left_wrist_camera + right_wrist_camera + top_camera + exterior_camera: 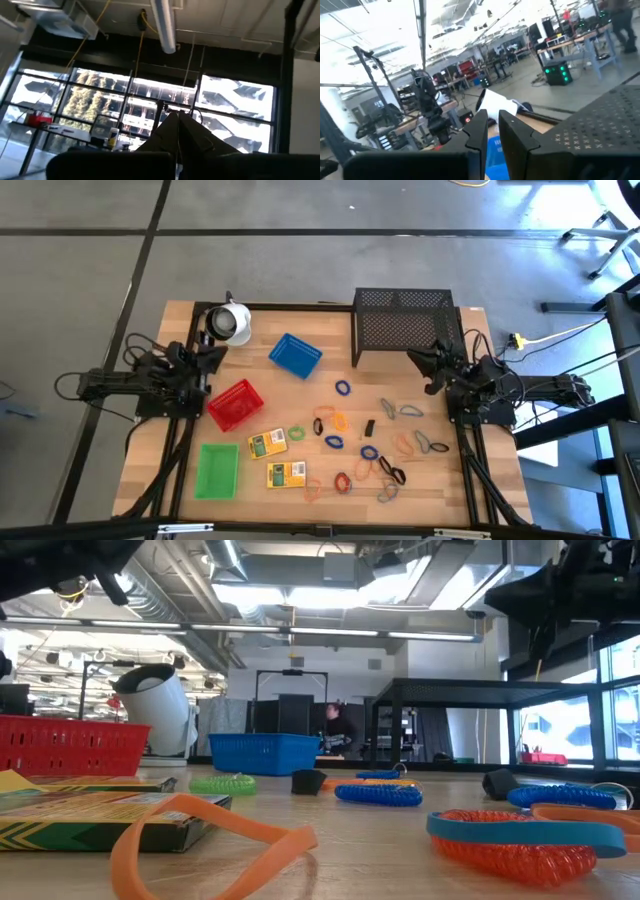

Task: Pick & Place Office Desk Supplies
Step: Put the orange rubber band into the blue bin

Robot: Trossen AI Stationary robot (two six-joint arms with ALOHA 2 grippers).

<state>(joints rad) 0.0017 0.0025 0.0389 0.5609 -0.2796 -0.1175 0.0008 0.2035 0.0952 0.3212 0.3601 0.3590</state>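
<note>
Several coloured loops (370, 442) lie scattered on the wooden table's right half. Two yellow-green boxes (267, 443) (286, 474) lie flat near the middle. A blue tray (295, 355), a red tray (235, 404) and a green tray (218, 470) stand on the left half. My left gripper (208, 356) is drawn back at the left edge, shut and empty, tipped up toward the ceiling (178, 120). My right gripper (427, 366) hovers at the right edge beside the rack, its fingers (481, 131) a narrow gap apart with nothing between them.
A large black wire-mesh rack (405, 325) stands at the far right, close to my right gripper. A white round object (232, 323) sits at the far left by my left arm. In the low view an orange loop (210, 830) and a box (90, 815) lie nearest.
</note>
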